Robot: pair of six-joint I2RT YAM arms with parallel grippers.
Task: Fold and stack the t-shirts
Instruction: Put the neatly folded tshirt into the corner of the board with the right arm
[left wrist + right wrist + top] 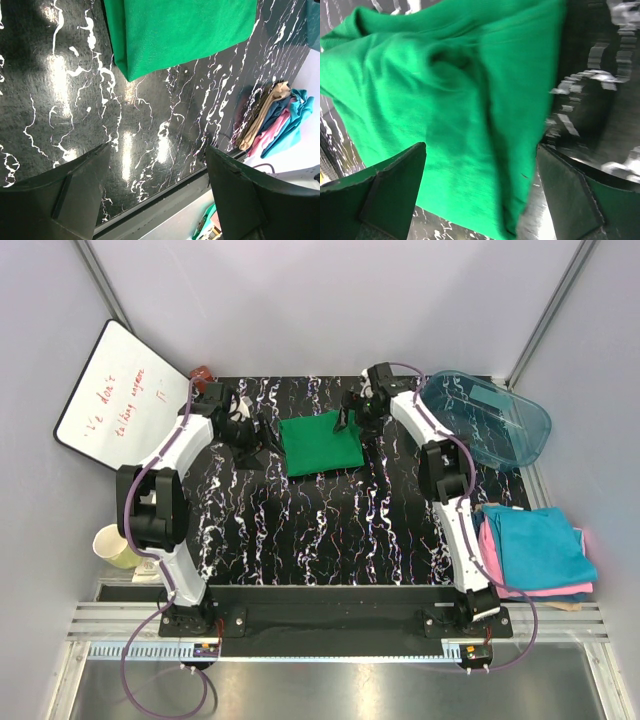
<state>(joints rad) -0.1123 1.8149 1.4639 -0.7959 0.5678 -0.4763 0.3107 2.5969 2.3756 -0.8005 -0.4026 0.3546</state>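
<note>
A bright green t-shirt (pixel 320 443), folded to a rough square, lies flat at the back middle of the black marbled table (pixel 330 530). My left gripper (pixel 250 440) hangs open just left of it and holds nothing. In the left wrist view the green t-shirt (pixel 185 30) is beyond the left gripper (pixel 157 150). My right gripper (pixel 350 422) is open over the shirt's far right corner. The right wrist view is blurred and shows the green t-shirt (pixel 445 115) filling the space below the right gripper (pixel 481 147). A stack of folded t-shirts (pixel 538 550) with teal on top, pink and tan below, sits at the right edge.
A clear teal plastic tub (pixel 490 420) lies at the back right, close to the right arm. A whiteboard (pixel 120 400) leans at the back left, and a small red object (pixel 200 372) sits behind the table. A paper cup (pixel 115 545) stands off the left edge.
</note>
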